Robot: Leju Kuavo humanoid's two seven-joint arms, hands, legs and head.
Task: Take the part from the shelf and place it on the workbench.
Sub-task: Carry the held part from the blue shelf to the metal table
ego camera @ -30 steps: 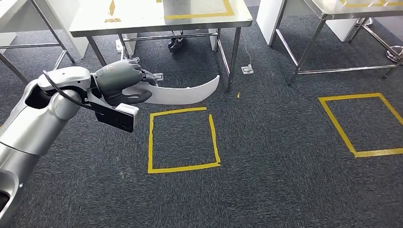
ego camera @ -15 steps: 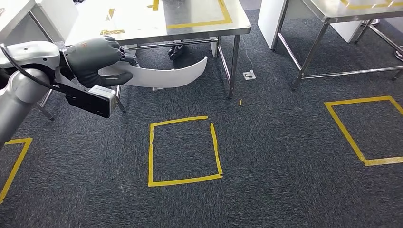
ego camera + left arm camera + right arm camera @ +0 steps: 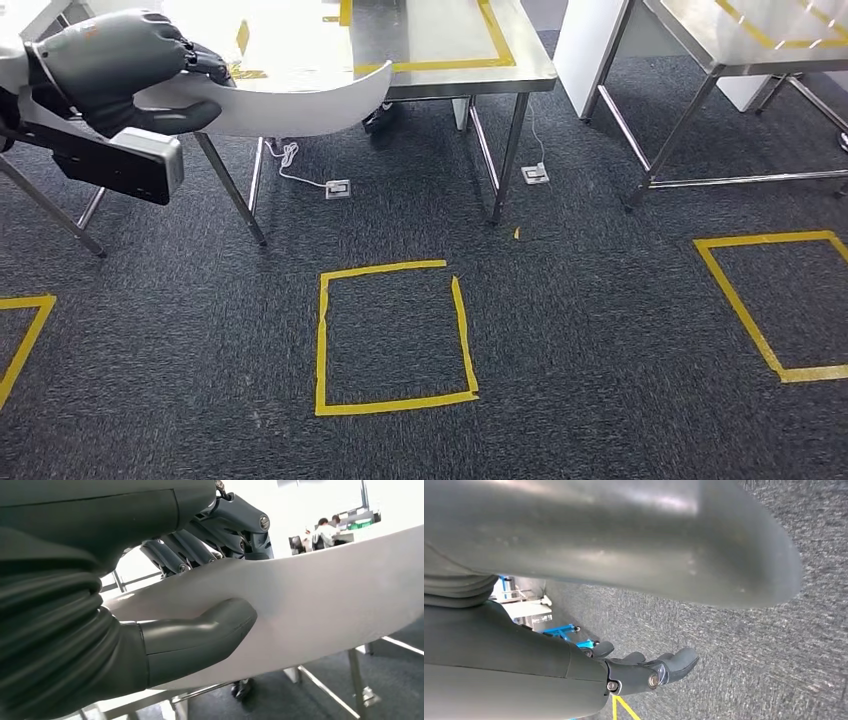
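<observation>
Gripping the smooth, curved white part (image 3: 290,105), the left hand (image 3: 115,68) holds it before the steel workbench (image 3: 450,75).

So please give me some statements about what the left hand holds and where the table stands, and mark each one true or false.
1. The left hand holds a long curved white part. True.
2. The part lies flat on the carpet. False: it is held up in the air, in front of the steel table.
3. The thumb and the fingers press on opposite faces of the part. True.
4. The right hand grips a tool. False: it holds nothing.
5. A yellow tape square is on the carpet. True.
</observation>
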